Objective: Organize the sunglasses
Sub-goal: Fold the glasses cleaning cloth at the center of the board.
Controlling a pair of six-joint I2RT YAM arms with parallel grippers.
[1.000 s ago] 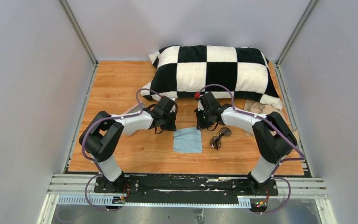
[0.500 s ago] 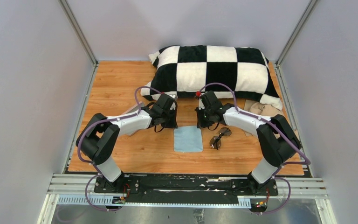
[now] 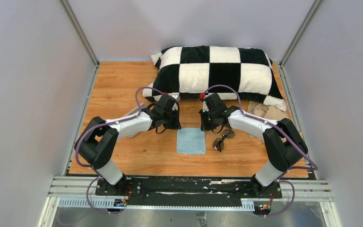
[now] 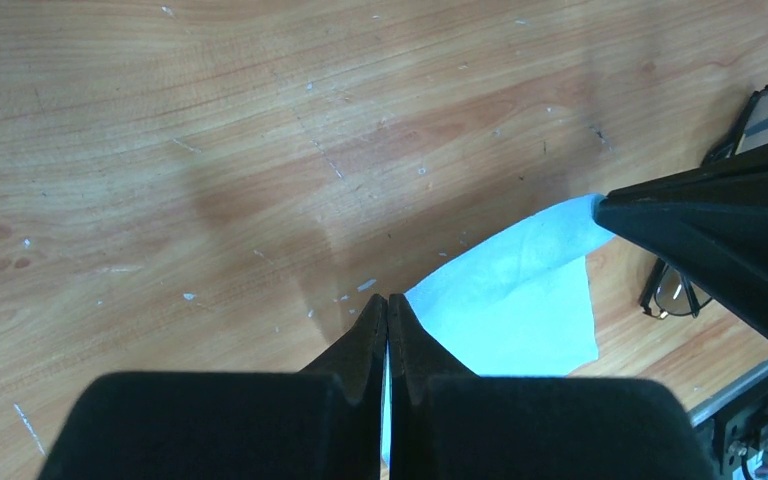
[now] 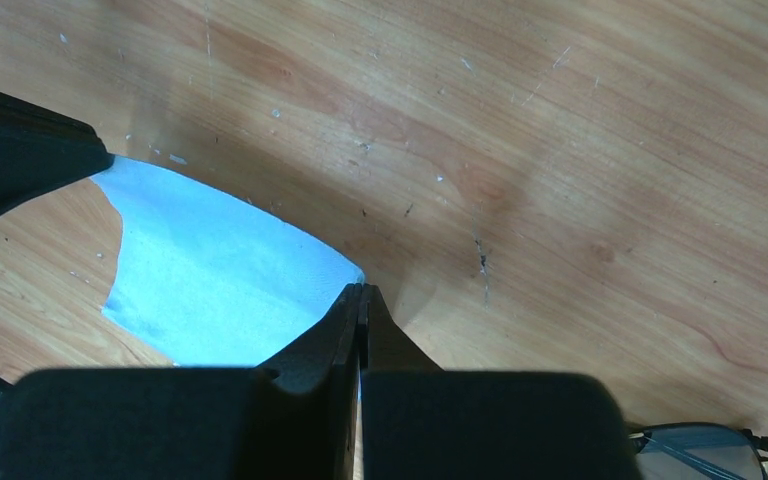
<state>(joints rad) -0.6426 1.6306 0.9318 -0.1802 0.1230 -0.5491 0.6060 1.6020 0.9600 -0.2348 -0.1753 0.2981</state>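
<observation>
Could lose a corner of the blue cloth from the left hand or right hand, both clamped shut on it, through uneven pulling, or sweep the sunglasses lying just right, toward the near edge of the bench

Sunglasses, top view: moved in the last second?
No. The sunglasses lie in the same spot on the table, just right of the blue cloth, at the same gap from the checkered pillow.
</observation>
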